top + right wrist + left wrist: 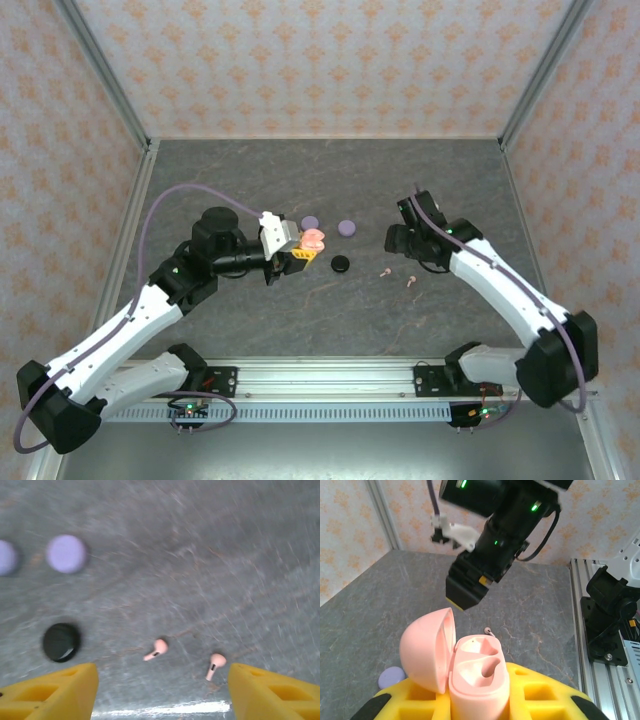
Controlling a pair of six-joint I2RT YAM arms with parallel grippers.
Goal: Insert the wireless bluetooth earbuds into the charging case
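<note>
A pale pink plastic clamshell charging case point(480, 677) is gripped by its base between the yellow fingers of the left gripper point(480, 702), which is closed tightly on it. The case is held above the grey marbled table point(250, 180), and its domed lid point(427, 650) is swung open to one side so that the two moulded wells are exposed. In the overhead view this gripper point(298, 250) and the case point(314, 240) are seen left of the table's middle. The right gripper point(161, 682) is held over the table with its yellow fingers point(55, 690) spread well apart, and nothing is clasped between them. Two pale pink stemmed earbuds point(156, 650) are lying on the table below that gap, near each other but not touching, the second earbud point(215, 664) resting on the right. A glossy black round puck point(61, 641) is lying to their left. Two lilac round pucks point(347, 228) are set farther back on the table, near each other.
</note>
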